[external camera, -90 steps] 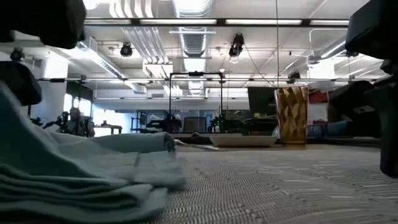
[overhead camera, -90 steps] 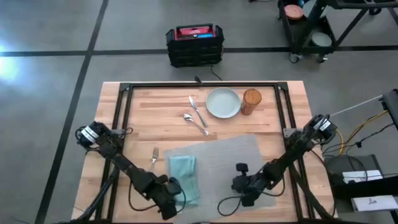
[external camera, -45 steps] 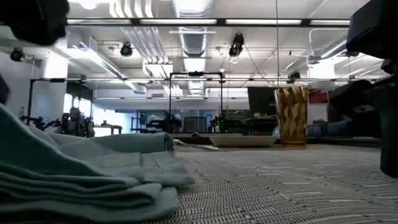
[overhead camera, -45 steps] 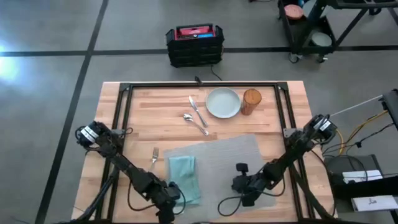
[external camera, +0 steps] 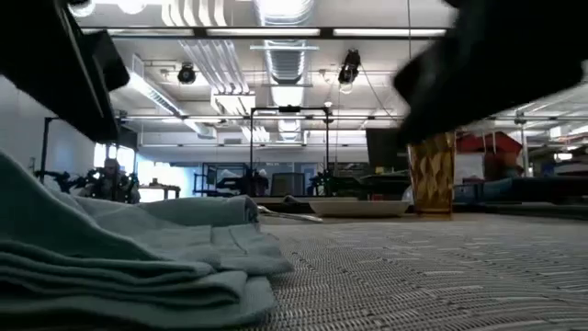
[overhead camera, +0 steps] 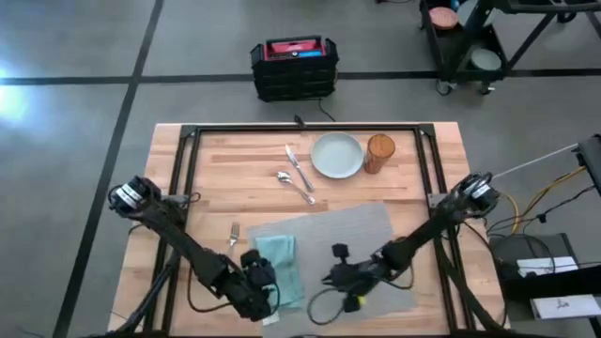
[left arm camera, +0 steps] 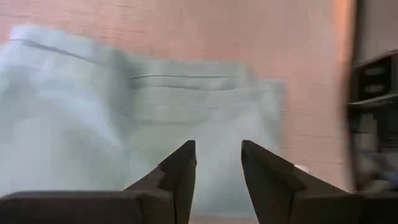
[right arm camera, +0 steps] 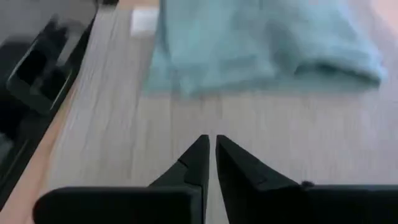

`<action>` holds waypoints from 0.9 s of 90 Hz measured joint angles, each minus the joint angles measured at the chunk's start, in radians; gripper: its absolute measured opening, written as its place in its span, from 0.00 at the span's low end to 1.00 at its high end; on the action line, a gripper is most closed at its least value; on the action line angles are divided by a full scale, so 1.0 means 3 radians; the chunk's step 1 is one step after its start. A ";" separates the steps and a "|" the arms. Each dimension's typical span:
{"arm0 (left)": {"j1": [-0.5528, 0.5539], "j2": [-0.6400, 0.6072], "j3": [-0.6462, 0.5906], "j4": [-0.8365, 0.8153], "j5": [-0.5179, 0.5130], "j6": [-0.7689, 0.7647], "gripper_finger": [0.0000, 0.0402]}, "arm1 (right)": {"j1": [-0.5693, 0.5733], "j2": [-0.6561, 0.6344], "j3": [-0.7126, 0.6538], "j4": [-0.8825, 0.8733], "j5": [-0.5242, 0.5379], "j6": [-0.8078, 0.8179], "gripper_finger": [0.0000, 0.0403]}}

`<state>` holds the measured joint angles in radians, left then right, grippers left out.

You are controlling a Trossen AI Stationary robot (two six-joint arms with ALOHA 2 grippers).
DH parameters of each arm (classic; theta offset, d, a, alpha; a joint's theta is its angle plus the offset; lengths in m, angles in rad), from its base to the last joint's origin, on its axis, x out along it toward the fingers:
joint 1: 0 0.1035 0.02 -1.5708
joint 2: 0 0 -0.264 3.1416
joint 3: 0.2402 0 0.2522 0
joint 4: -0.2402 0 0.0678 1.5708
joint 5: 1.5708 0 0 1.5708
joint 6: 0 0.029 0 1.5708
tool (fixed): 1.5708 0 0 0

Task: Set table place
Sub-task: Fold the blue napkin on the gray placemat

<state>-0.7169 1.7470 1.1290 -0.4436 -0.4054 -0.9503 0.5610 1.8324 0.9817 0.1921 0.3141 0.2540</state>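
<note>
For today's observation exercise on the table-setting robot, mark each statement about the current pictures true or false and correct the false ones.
1. The teal napkin lies on the grey placemat. True.
2. The amber glass stands on the placemat. False: it stands on the bare table, beside the plate.
3. The left gripper has its fingers apart over the napkin. True.
4. The fork lies on the plate. False: it lies on the wood, left of the placemat.

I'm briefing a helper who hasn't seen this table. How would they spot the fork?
Start at the grey placemat on the near half of the wooden table. Just off its left edge, beside the teal napkin, lies the fork. It lies alone there on bare wood, while the knife and spoon sit farther back by the plate.
</note>
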 joint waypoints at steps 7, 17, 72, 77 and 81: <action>0.0017 0.0003 -0.0039 -0.0074 -0.0107 0.0022 0.28 | -0.0148 0.0225 0.0237 0.0005 -0.0001 -0.0144 0.01; 0.0023 0.0002 -0.0062 -0.0256 -0.0401 0.0016 0.28 | -0.0317 0.0613 0.0643 0.0007 -0.0008 -0.0214 0.00; 0.0085 0.0002 -0.0457 -0.0333 -0.0661 -0.0484 0.28 | -0.0515 0.1172 0.1518 -0.1119 0.0002 -0.0392 0.00; 0.0085 0.0002 -0.0472 -0.0321 -0.0661 -0.0517 0.28 | -0.0507 0.1144 0.1518 -0.1263 0.0007 -0.0390 0.00; 0.0085 0.0002 -0.0480 -0.0325 -0.0661 -0.0530 0.28 | -0.0496 0.1103 0.1518 -0.1378 0.0014 -0.0390 0.00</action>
<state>-0.6914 1.7477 0.9850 -0.5411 -0.6037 -1.1094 0.4123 2.1633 1.4372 -0.2213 0.3183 0.1371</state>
